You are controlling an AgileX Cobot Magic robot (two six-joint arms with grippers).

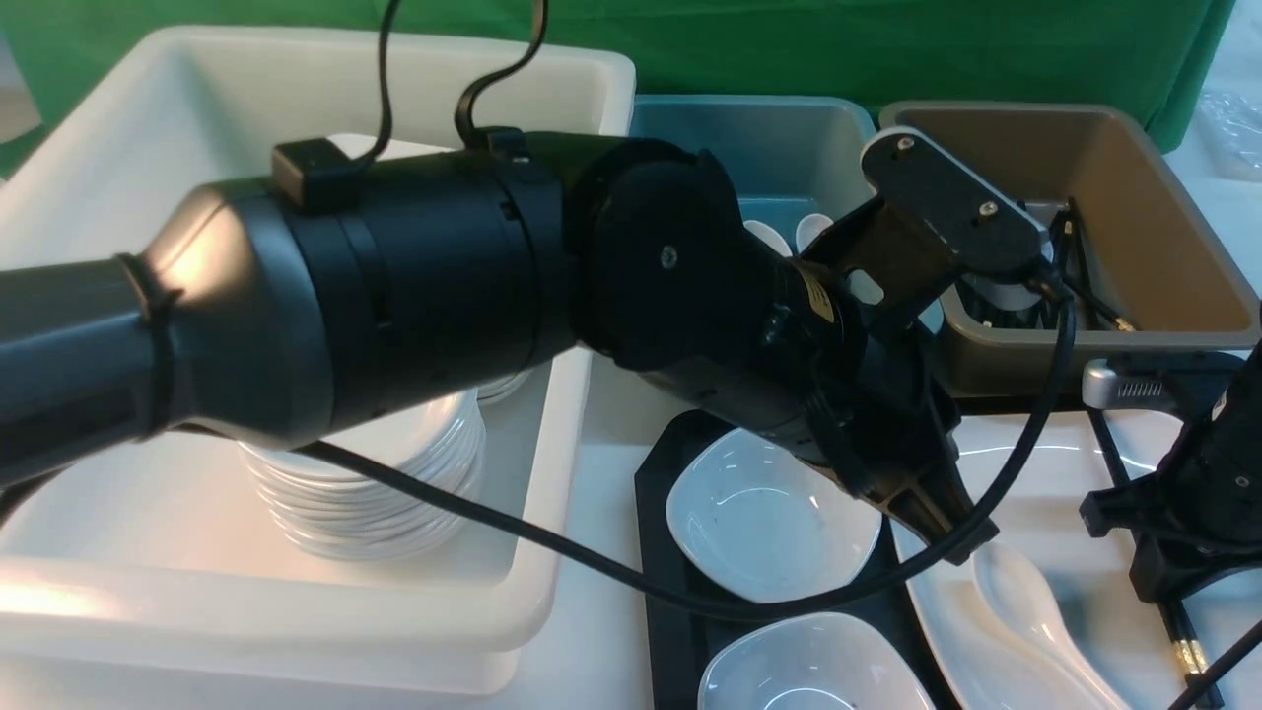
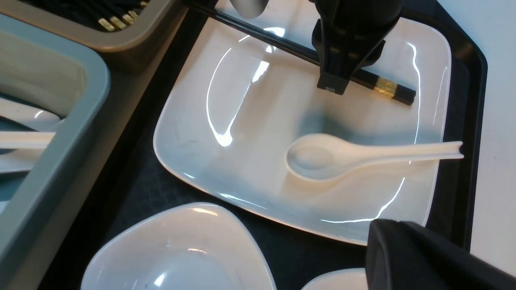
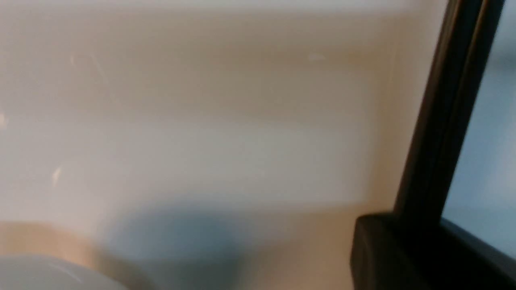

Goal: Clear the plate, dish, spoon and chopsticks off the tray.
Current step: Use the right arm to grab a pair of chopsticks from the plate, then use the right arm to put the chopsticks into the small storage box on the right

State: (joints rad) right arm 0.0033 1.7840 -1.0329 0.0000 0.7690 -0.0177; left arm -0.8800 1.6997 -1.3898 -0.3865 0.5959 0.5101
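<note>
Fingers of your left gripper (image 1: 958, 544) clenched, empty; right gripper (image 2: 331, 84) over thin black gold-banded chopsticks (image 2: 387, 85), grip unclear. Chopsticks, white soup spoon (image 1: 1025, 602), glossy rectangular plate (image 1: 1050, 473), small white dishes (image 1: 769, 513) on black tray (image 1: 656, 493), lower right of front view: nothing cleared.

A blurred, glossy white plate (image 3: 201, 121) fills nearly all of this close view. A straight dark bar (image 3: 443, 121) crosses it at a slant and meets a black block (image 3: 403, 253); what either one is cannot be told. A bluish shadow (image 3: 177, 237) lies beside a rounded white shape (image 3: 48, 274).
</note>
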